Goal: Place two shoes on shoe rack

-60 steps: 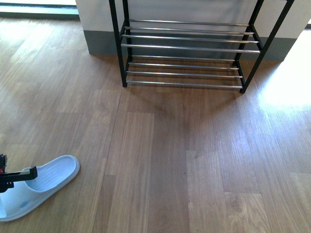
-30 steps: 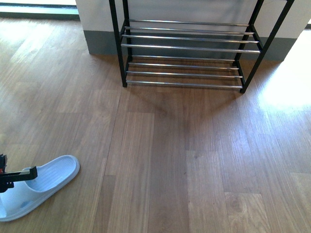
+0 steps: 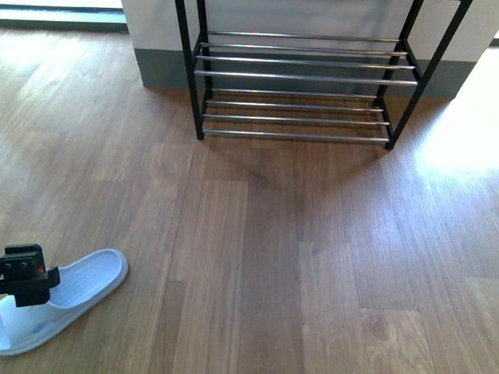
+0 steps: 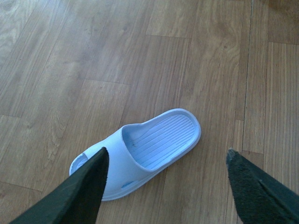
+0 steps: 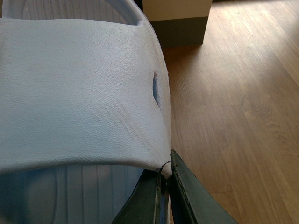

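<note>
1. The right pincer (image 5: 167,186) is pressed together on the thin side wall of a pale blue held slide (image 5: 79,88), whose strap fills the view just ahead of its fingers. The grip on that soft edge is narrow, so the slide may swing or slip out during the carry. This arm does not show in the front view.
2. The left pincer (image 4: 167,155) is spread wide. It hangs over the floor slide (image 4: 117,163), which lies sole down below and between the fingers and touches neither. The slide lies askew to them, so closing may catch only the strap's rim or push it along the smooth wooden floor (image 3: 273,257).
3. The shoe rack (image 3: 300,74) stands far ahead of the left pincer and off to its right, with neither slide on it yet. Its shelves are spaced rods, and a slide set down crooked could tip between them.
4. No writing can be read. A small darker mark on the floor slide's side is too small to make out.
</note>
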You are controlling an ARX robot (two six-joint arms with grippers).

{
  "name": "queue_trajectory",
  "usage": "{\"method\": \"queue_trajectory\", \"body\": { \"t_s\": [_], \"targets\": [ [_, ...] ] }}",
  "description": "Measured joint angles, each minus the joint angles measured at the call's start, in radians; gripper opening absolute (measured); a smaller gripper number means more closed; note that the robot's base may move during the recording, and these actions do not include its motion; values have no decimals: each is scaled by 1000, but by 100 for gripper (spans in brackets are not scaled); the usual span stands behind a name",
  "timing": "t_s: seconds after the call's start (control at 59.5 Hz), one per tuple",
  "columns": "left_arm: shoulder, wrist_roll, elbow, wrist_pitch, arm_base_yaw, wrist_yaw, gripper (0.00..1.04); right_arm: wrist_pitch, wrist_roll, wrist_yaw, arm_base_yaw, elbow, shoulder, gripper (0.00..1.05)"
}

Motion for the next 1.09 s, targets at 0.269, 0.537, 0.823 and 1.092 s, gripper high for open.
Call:
{"method": "queue_trajectory", "body": {
  "t_s": [0.269,0.537,0.823,1.092],
  "targets": [
    [0,2,0,0,0,0,49,0,0,0,0,0,0,1],
    [0,-1,0,0,0,0,43,0,0,0,0,0,0,1],
    [0,-1,0,0,0,0,83,0,0,0,0,0,0,1],
    [0,-1,0,0,0,0,97,0,0,0,0,0,0,1]
  ]
}}
